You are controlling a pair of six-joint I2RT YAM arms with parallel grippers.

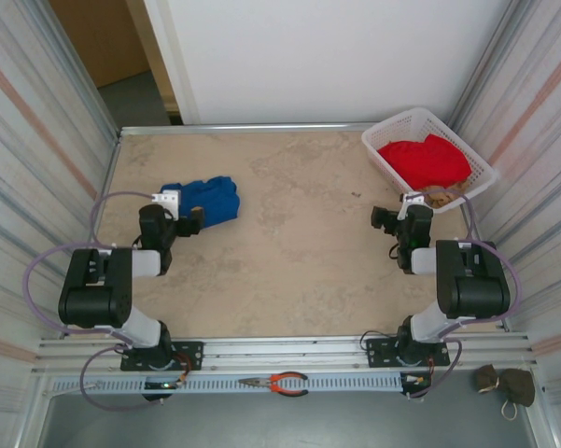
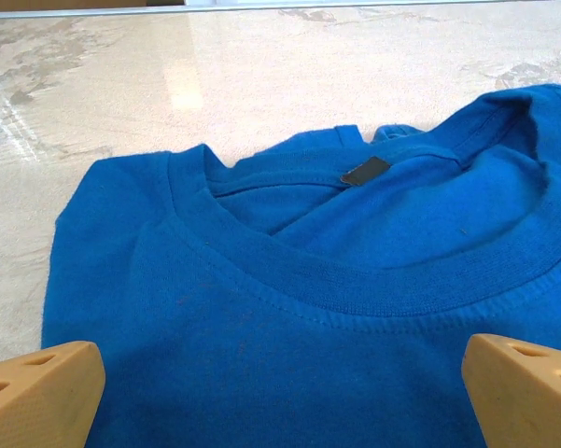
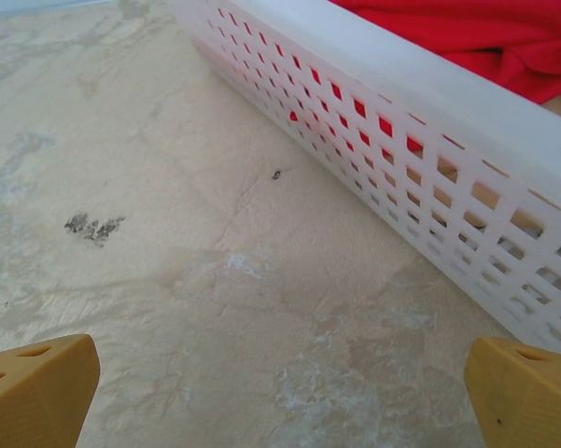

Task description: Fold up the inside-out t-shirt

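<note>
Top external shows the t-shirt (image 1: 203, 201) bunched near the tabletop's (image 1: 299, 252) left edge. The left end effector (image 2: 282, 392) gapes open over its collar (image 2: 355, 289); the right end effector (image 3: 280, 397), open too, sits beside the basket (image 3: 429, 121). Pinching one collar layer could drag the heap rather than spread it.

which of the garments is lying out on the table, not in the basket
The blue t-shirt, bunched on the table's left side; the red garment lies inside the white basket at the far right.
</note>
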